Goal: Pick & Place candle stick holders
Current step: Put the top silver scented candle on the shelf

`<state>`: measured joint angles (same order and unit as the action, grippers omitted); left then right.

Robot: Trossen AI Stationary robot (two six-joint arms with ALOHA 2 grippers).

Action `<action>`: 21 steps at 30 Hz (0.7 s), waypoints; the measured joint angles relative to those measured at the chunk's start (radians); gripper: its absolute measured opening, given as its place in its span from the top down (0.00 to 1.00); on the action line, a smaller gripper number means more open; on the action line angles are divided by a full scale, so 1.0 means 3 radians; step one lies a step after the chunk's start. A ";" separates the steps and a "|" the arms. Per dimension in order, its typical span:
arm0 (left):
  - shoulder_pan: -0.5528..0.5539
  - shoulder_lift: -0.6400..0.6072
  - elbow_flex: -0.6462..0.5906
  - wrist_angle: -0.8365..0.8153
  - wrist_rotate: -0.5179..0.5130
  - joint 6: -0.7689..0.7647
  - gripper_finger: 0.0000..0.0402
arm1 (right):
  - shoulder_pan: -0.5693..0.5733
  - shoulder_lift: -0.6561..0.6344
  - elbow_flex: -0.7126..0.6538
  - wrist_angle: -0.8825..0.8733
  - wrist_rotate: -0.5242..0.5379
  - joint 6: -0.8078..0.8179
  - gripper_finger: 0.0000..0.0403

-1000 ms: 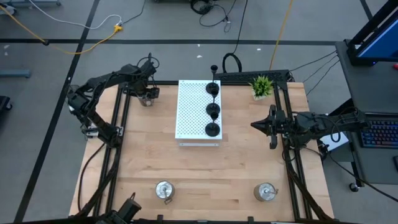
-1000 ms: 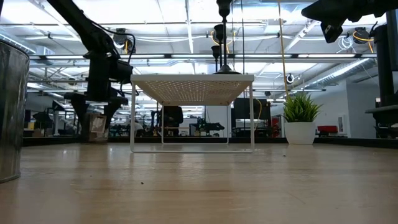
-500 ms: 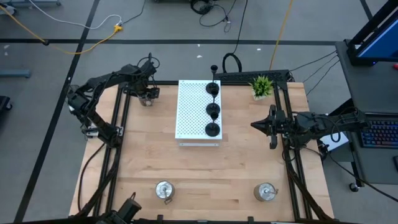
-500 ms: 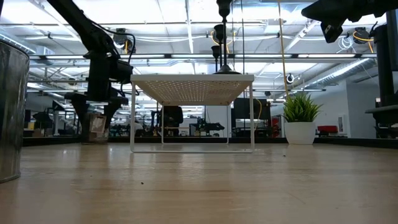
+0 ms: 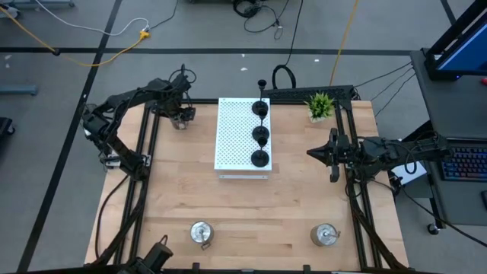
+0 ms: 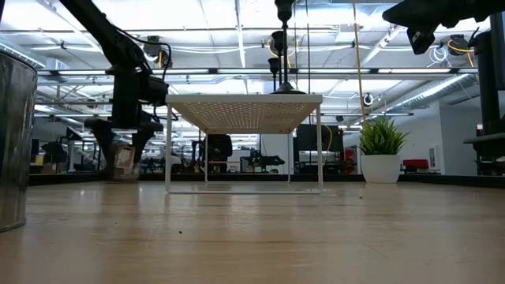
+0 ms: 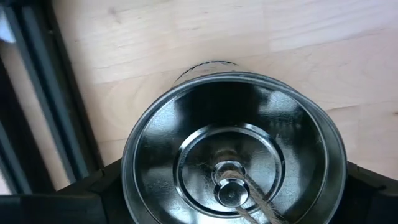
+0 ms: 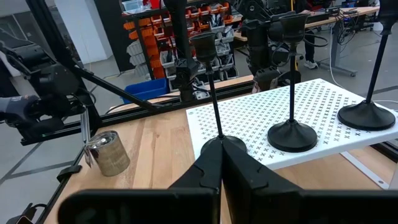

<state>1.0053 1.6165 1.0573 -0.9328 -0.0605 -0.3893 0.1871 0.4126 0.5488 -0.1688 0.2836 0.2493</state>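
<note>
Three black goblet-shaped holders (image 5: 261, 135) stand in a row along the right edge of the white perforated board (image 5: 234, 133). Two silver holders stand near the table's front edge, one at the left (image 5: 201, 232) and one at the right (image 5: 326, 234). My left gripper (image 5: 180, 114) is at the table's far left corner, shut on the third silver holder (image 7: 230, 168), which also shows in the low view (image 6: 124, 163). My right gripper (image 5: 313, 152) is shut and empty, held above the table to the right of the board. My left gripper holds the silver holder by its round outer wall (image 7: 127, 180), one finger (image 7: 106, 196) on each side, pinching it between them. The fingers come from above and point down. The holder is upright with its open top up, and its base appears to be on the table.
A small green potted plant (image 5: 320, 105) stands at the far right, to the right of the board. The board stands on thin legs (image 6: 167, 150) above the table. Black frame rails (image 5: 148, 144) run along the table's left and right sides. Bare wood lies between the board and the front holders.
</note>
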 joint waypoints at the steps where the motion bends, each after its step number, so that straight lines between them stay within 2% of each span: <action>1: -0.0004 -0.0003 0.0000 0.0001 0.0022 0.0009 0.14 | 0.0000 0.0000 0.0000 0.0000 0.0000 0.0000 1.00; 7: -0.0028 -0.0157 -0.0004 -0.0005 0.0191 0.0044 0.14 | 0.0001 -0.0001 0.0000 0.0001 0.0001 0.0000 1.00; 13: -0.0076 -0.0578 0.0029 -0.0100 0.0452 0.0007 0.14 | 0.0001 -0.0001 0.0000 0.0001 0.0004 0.0000 1.00; 17: -0.0202 -0.0895 0.0275 -0.0306 0.0560 -0.0050 0.14 | 0.0000 -0.0001 0.0000 0.0001 0.0005 0.0001 1.00; 21: -0.0419 -0.1068 0.0761 -0.0517 0.0545 -0.0139 0.14 | 0.0000 0.0000 0.0000 0.0001 0.0005 0.0001 1.00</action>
<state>0.8796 1.2961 1.2855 -1.0880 0.1030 -0.4308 0.1871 0.4126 0.5488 -0.1684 0.2852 0.2497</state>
